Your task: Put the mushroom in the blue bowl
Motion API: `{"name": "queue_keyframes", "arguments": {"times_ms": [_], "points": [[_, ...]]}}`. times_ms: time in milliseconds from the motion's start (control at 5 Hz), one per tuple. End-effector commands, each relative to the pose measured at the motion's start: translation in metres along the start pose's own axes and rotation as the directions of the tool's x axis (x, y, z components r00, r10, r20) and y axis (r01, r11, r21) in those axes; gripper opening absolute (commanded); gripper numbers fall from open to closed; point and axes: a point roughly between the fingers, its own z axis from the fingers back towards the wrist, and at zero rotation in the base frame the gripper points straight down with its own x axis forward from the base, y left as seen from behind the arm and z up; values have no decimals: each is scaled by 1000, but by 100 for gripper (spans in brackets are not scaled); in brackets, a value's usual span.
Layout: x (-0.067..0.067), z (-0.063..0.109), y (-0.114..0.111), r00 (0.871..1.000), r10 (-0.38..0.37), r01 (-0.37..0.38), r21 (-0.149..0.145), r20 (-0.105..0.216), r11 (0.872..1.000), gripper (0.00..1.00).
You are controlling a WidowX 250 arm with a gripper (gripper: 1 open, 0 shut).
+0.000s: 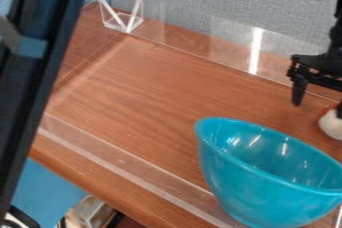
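Behind the blue bowl [274,180], at the right edge of the view, our gripper [319,82] hangs pointing downward with its dark fingers spread wide and nothing between them. The mushroom [331,122] lies on the wooden tabletop [147,97] just beyond the bowl's far right rim, close under the gripper and partly cut off by the edge of the view; we cannot tell whether a finger touches it.

We judge that we are in the approach step: the jaws are above the mushroom but not yet around it. The next move, as we see it, calls for coming down so the fingers straddle the small lump, closing on it, then lifting it clear of the bowl's rim and carrying it over the bowl's open mouth to let go.

What we can see of the mushroom is a small, cream-white, rounded shape, far smaller than the bowl. It looks smooth and lumpy, so we expect a centred grip will matter to keep it from squirting out.
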Motion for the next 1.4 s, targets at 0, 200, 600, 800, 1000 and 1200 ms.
{"name": "queue_keyframes", "arguments": {"times_ms": [0,200,600,800,1000,1200], "points": [[-9,-2,-8,1000,28,-28,-3,3,1000,100],[-16,-7,-8,997,76,-76,-2,-4,997,0],[-18,-2,2,991,133,-133,5,-8,991,0],[-22,4,-1,984,181,-180,10,-4,984,0],[-26,10,-4,974,228,-228,15,-1,974,0],[-30,15,0,967,256,-256,21,2,966,0]]}}
